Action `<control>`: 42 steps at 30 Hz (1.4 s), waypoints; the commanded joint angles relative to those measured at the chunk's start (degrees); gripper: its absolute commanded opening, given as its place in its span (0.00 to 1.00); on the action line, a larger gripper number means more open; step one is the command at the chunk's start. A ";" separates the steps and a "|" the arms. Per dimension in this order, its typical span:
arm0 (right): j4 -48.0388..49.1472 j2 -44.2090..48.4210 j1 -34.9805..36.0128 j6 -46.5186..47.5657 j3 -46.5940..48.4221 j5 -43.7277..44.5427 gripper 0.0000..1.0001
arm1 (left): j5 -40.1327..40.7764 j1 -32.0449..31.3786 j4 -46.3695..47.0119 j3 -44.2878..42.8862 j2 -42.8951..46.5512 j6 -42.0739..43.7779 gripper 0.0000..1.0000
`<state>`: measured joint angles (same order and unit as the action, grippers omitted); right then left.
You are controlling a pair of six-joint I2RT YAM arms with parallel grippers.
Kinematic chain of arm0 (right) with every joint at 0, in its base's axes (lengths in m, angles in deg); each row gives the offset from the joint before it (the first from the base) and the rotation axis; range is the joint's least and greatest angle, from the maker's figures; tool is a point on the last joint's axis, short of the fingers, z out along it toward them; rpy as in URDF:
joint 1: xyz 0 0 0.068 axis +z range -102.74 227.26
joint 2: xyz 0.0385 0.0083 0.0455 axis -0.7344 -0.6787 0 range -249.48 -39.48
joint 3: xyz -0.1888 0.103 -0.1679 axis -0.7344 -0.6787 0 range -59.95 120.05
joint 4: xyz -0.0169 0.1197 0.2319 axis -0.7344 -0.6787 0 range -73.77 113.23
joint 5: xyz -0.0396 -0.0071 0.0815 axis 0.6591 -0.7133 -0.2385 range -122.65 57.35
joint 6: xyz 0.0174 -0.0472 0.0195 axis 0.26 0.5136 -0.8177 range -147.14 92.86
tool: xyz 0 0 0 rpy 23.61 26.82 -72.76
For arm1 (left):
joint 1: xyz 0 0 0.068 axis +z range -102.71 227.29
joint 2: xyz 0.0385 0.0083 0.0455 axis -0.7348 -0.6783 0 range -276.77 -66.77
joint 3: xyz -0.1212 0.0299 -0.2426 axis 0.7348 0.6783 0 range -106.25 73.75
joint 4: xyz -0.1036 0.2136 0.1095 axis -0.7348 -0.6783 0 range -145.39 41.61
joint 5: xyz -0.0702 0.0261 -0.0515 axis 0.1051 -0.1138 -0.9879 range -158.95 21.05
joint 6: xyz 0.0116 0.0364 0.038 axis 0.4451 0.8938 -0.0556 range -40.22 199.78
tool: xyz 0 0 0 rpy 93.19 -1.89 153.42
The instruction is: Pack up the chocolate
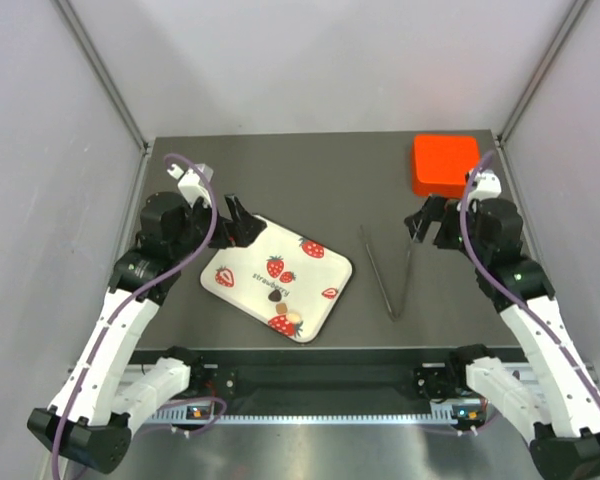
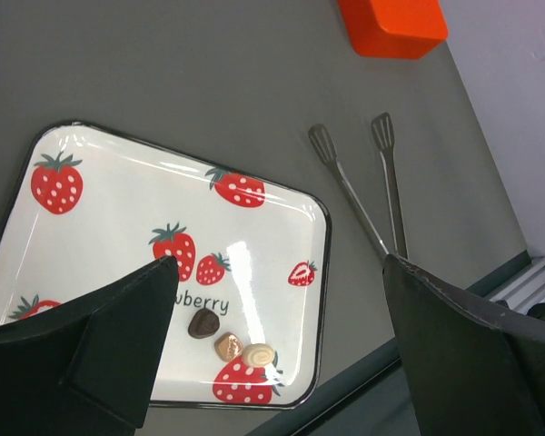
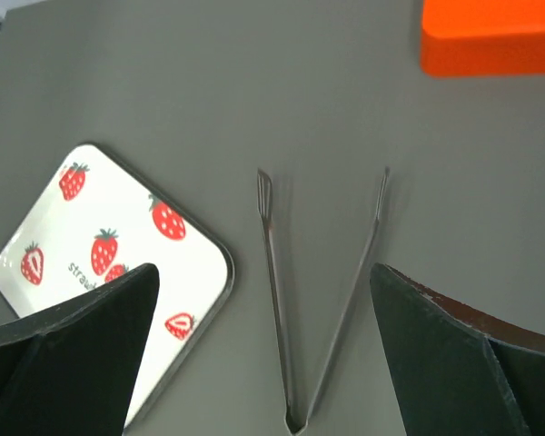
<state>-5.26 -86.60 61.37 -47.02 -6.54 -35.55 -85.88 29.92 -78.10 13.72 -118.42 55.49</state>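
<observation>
**Three chocolates on the strawberry tray, tongs lying free**

Dark grey counter (image 1: pixel 180 160) under everything. Largest on it: a white strawberry-print tray (image 2: pixel 118 173), rectangular with a dark rim, set at an angle toward the left. Next in size: an orange box (image 1: pixel 445 164) at the far right corner, lid side up, contents hidden; open or sealed, cannot tell. Between tray and box: thin metal tongs (image 3: pixel 322 300), arms spread in a V, hinge toward the near edge, flat slotted tips pointing away.

Left claw (image 2: pixel 277 350) poised above the tray's far end, wide open, nothing held. Right claw (image 3: pixel 263 354) poised above the tongs, likewise wide open and bare.

Smallest: three chocolates (image 2: pixel 229 338) in a short row near the tray's near edge, touching or nearly so — one dark, one copper-brown, one pale with a swirl. None visible anywhere else.

Likely light, hard-shelled and small; liable to skid on the glossy tray, to scuff or crack under a hard pinch. Probably best lifted one at a time between the tong tips, squeezed gently across the widest part, tongs gripped midway along the arms. Tray shallow-rimmed, so a nudge could send a piece sliding. Presumably bound for the orange box, though no opening visible from here.
</observation>
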 commanded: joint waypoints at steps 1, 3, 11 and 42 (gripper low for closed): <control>1.59 7.10 0.22 -2.09 -6.27 2.46 1.00 | -0.30 -0.30 7.39 3.42 3.05 0.03 0.99; 3.25 9.05 0.22 -2.35 -9.53 6.11 1.00 | -0.47 -0.30 7.30 4.74 3.67 0.39 0.99; 4.58 10.82 0.22 -1.22 -11.58 6.85 1.00 | 0.58 -0.21 7.57 8.70 5.87 -0.76 0.98; 2.04 6.42 0.22 1.51 -2.08 6.68 1.00 | 0.84 -0.30 6.25 6.59 5.17 1.53 0.98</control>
